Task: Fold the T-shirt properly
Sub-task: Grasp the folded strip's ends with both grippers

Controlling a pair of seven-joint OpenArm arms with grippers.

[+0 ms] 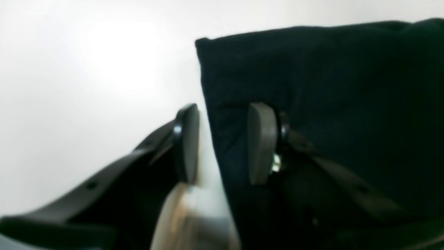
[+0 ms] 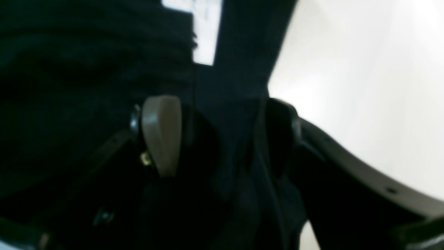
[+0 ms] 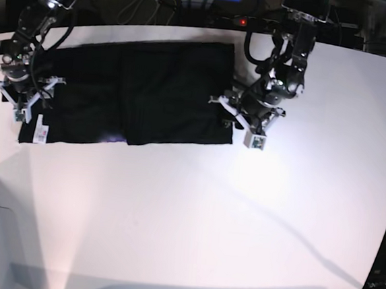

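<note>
One black T-shirt lies folded along the white table's far edge. Two grippers: left gripper straddles one edge, jaws apart; right gripper likewise spread over cloth.

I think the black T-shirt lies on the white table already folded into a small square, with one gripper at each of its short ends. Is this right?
Not quite. In the base view the T-shirt is a long wide band across the white table, not a small square. The left gripper and right gripper are indeed at its short ends.
</note>
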